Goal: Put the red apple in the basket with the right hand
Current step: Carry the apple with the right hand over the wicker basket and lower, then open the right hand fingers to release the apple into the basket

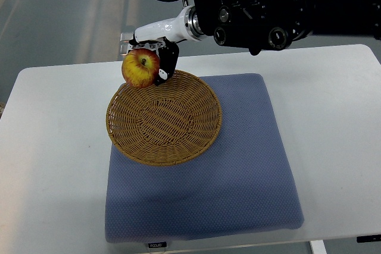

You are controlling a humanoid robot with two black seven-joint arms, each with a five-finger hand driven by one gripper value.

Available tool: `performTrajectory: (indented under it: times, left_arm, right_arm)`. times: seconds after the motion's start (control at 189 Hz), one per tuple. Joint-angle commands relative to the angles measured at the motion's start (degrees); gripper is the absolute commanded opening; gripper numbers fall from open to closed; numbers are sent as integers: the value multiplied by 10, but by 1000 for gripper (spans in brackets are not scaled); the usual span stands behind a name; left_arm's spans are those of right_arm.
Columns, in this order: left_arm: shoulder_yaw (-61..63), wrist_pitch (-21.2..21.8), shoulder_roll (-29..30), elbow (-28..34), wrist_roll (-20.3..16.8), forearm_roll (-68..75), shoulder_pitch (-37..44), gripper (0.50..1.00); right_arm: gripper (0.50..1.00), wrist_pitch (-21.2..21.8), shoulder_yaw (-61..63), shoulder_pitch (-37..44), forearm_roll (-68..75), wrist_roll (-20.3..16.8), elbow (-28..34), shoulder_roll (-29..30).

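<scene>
Right hand [152, 52] gripped the red apple [141, 68] right over the basket [205, 124] rim at 11 o'clock, so letting go there probably bounced it onto the counter [53, 147].

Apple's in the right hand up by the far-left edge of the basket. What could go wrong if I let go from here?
The apple hangs over the basket rim, not its middle. Released now, it may strike the rim and roll out onto the blue cushion or the table. The basket is shallow, so even a drop inside could bounce or roll over the edge. The right hand should probably move inward first.
</scene>
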Motion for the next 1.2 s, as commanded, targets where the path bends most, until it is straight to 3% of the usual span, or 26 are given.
performTrajectory:
  times: [0.0,0.428,0.618,0.851,1.194]
  left_arm:
    - [0,0,0,0,0,0,0,1000]
    - [1,1,0,1,1,0,0,1000]
    - [2,2,0,1,1,0,0,1000]
    - [2,2,0,0,0,0,0,1000]
    - [3,2,0,0,0,0,0,1000]
  right_arm:
    - [533,-1,-1,-36,-14,-20,-17,0]
    - [541,-20,-1,-149,-46,-15,-50,0]
    - [572,-21,1,-157,-48,-13,-50,0]
    - [633,-23,11,-172,-47,16,-49,0]
    - [660,-45,39,-202,-45,24,-49,0]
